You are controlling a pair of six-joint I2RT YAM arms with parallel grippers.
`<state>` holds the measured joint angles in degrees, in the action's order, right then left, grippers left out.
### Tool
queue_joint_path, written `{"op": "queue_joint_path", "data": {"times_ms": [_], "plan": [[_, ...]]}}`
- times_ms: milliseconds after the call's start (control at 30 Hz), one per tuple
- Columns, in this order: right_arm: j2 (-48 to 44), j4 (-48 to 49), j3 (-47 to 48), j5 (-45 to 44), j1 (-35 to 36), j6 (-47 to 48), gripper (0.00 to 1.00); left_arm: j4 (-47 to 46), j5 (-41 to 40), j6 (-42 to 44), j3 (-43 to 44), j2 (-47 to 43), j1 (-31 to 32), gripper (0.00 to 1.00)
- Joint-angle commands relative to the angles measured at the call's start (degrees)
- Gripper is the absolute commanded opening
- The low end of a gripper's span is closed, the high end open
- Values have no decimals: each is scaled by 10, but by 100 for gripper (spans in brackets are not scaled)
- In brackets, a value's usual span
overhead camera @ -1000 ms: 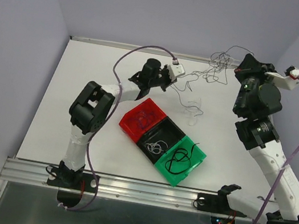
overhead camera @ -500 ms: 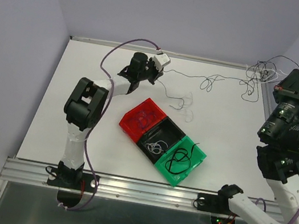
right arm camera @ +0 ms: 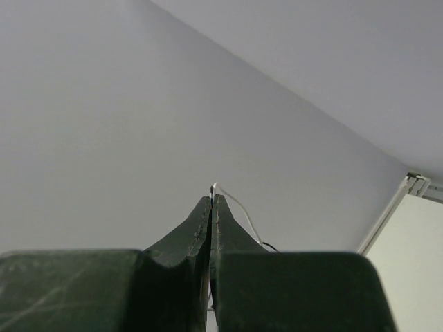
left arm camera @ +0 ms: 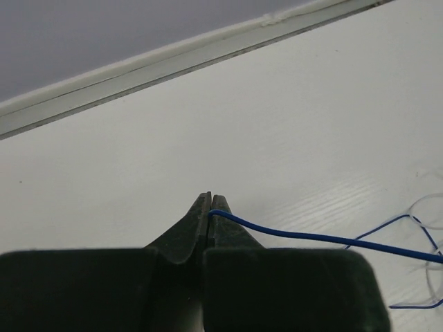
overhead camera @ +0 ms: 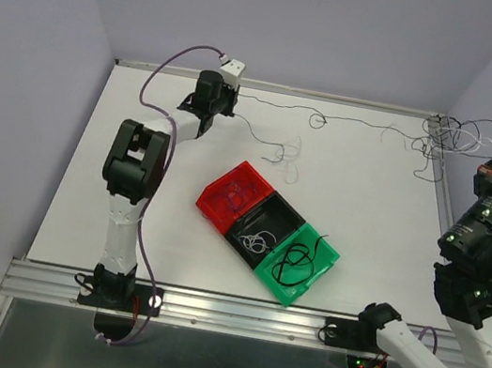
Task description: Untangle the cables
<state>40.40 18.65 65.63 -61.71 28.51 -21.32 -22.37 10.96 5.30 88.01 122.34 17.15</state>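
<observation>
Both jaws fully closed, left gripper (left arm camera: 210,207) pinching blue cable (left arm camera: 311,238); right gripper (right arm camera: 212,206) pinching white cable (right arm camera: 236,203)

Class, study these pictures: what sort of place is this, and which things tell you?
Probably a robotics lab test cell: two white-and-black robot arms bolted to an aluminium rail along a white table, enclosed by plain lilac walls.

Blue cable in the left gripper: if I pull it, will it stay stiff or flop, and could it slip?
Probably floppy: the blue cable curls into loose loops beyond the straight run. Likely very light, being thread-thin. It may slip, since the left gripper pinches it only at its very fingertips.
</observation>
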Motion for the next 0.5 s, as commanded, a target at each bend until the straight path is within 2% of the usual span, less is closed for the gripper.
{"op": "queue_joint_path", "data": {"times_ms": [0, 200, 267, 367, 467], "plan": [[-3, 42, -10, -40, -2, 6, 0, -50, -35, -78, -13, -34, -26, 0], [20, 45, -9, -24, -2, 10, 0, -49, -40, -93, -9, -31, -38, 0], [27, 46, -9, 5, -2, 13, 1, -49, -18, -93, -6, -35, -44, 0], [68, 33, 5, 63, -2, 27, 1, -59, 53, -68, -11, -63, -48, 0], [132, 12, 13, 112, -1, -5, 0, -59, 131, -57, -30, -108, -48, 0]]}}
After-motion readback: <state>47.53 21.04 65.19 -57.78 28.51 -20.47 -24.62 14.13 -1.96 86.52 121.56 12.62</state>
